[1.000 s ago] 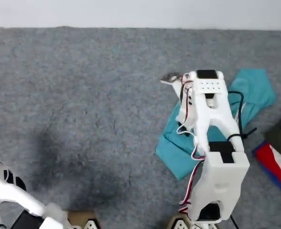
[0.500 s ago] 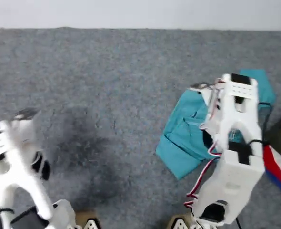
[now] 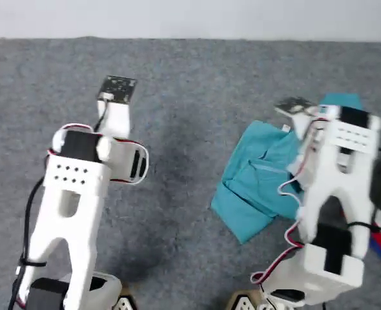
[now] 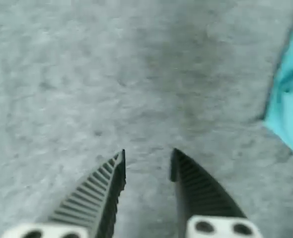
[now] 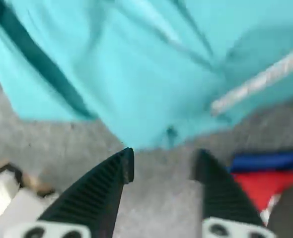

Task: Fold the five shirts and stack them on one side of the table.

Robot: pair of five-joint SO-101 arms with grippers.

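High view: grey bench (image 3: pixel 177 77) carries a crumpled teal shirt (image 3: pixel 258 184) near its right edge, and a red-and-blue shirt (image 5: pixel 256 181) at that edge. Right gripper (image 5: pixel 165 153) is spread and empty above the teal shirt's border. Left gripper (image 4: pixel 148 153) is spread and empty over bare bench, apart from the teal shirt.

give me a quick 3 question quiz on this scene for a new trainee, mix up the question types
1. True or false: the left gripper is shut on cloth.
2. The right gripper hangs: A) open over the teal shirt's edge; B) shut on the shirt; C) shut, holding nothing.
3. Fill in: the garment beside the teal shirt is blue and ____.

Key: 1 false; 2 A; 3 red.
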